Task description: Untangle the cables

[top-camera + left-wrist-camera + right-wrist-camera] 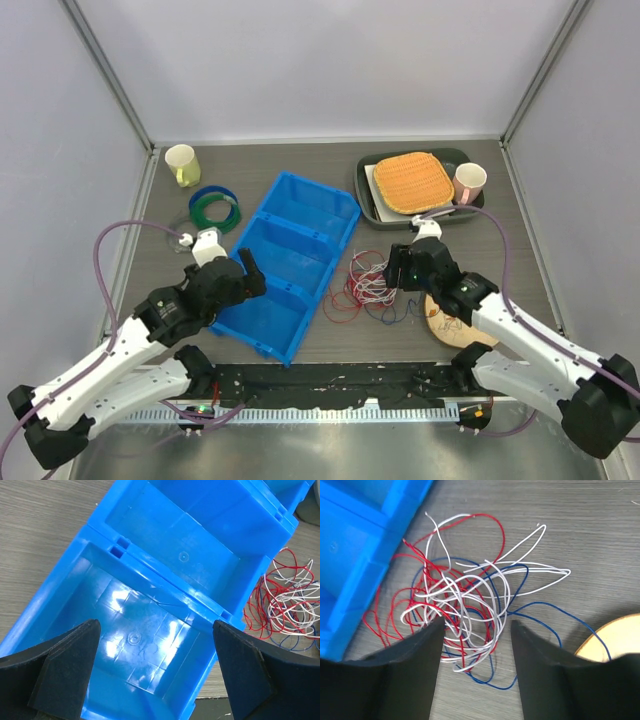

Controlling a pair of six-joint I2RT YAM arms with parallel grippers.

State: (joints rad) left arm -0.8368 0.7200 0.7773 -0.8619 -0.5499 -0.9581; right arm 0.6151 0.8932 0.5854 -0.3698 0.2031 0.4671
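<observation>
The cables (370, 285) are a loose tangle of thin red, white and dark blue wires on the table, right of the blue bin. They fill the right wrist view (465, 602) and show at the right edge of the left wrist view (287, 605). My right gripper (476, 625) is open and hovers right over the tangle, its fingers (410, 665) straddling the near part of it; it holds nothing. My left gripper (155, 630) is open and empty above the near compartment of the blue bin (135, 625).
A blue three-compartment bin (285, 262) lies diagonally mid-table. Blue and green coiled rings (215, 208) and a yellow cup (182, 163) are at the far left. A dark tray (372, 200) with an orange mat and a pink cup (468, 182) is at the far right. A wooden disc (455, 325) lies under the right arm.
</observation>
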